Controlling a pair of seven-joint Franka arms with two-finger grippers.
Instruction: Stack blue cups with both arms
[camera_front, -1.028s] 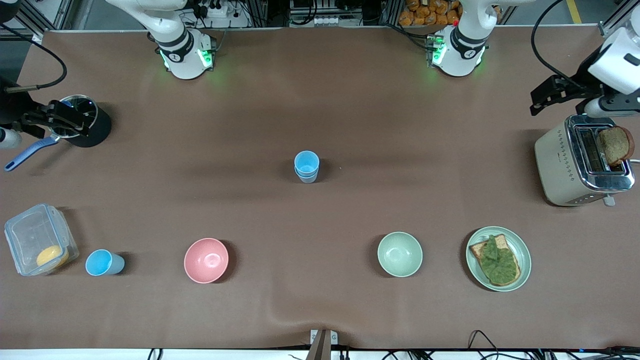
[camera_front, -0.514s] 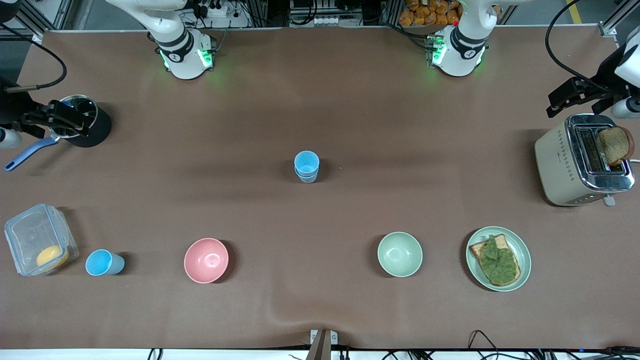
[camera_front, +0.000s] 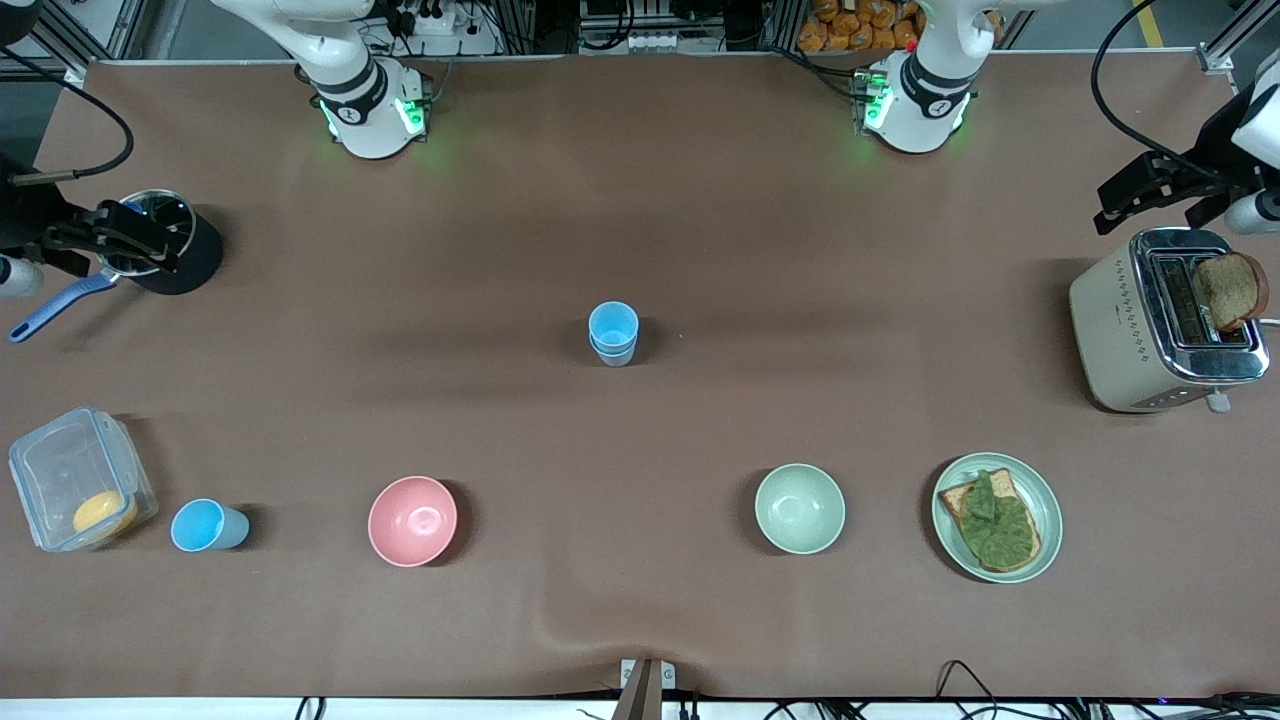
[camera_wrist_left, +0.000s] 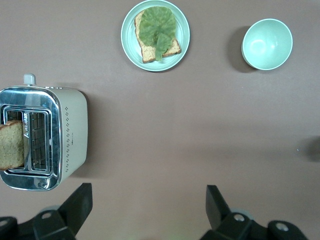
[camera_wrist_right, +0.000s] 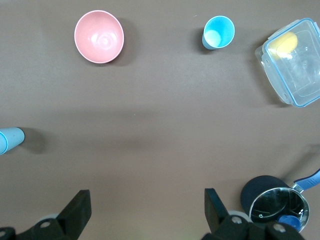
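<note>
Front view first: the stacked blue cups (camera_front: 613, 333) sit mid-worktop, one nested in the other, and I'll place everything off that stack. A lone blue cup (camera_front: 208, 526) stands well away from it, nearer the camera and toward the right arm's end, just beside a clear lidded box (camera_front: 80, 478). The pink bowl (camera_front: 412, 520) and the pale green bowl (camera_front: 799, 508) are both nearer the camera than the stack, one to each side. The left claw (camera_front: 1150, 190) hangs over the worktop edge by the toaster (camera_front: 1165, 320), the right claw (camera_front: 125, 240) over a dark pot (camera_front: 170, 240). Both are well apart from the stack and neither holds anything.

Left wrist view: the left claw's fingers (camera_wrist_left: 80, 205) are spread wide. Below it are the toaster, the plate with toast and lettuce (camera_wrist_left: 155, 35) and the green bowl, with no cup in sight.

Right wrist view: the right claw's fingers (camera_wrist_right: 77, 210) are spread wide too. The lone cup shows clearly here, and the stack is cut off at the frame edge.

What could go wrong: that lone cup sits so close to the box that a spread claw could knock the box or tip the cup. Dropping it in off-centre could also topple the stack.

The arms' upper links are out of frame, and I think the stack is two cups, but it's hard to be sure.
</note>
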